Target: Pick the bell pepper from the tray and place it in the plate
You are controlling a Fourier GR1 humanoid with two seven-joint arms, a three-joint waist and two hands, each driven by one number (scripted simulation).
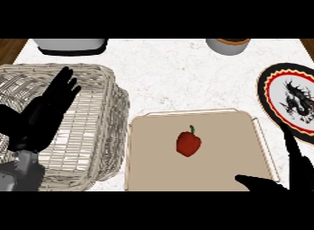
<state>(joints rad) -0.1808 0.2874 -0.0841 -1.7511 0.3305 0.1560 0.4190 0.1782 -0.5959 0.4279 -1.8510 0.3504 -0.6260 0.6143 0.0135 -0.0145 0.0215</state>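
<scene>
Red bell pepper (188, 143) lies untouched mid-tray (152, 170); right hand (293, 177) open at tray's right corner below plate (272, 94); left hand (50, 110) open over wicker basket (106, 112).

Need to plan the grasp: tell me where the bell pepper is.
In the head view, the bell pepper lies mid-tray, right of the wicker basket, left of the plate.
</scene>
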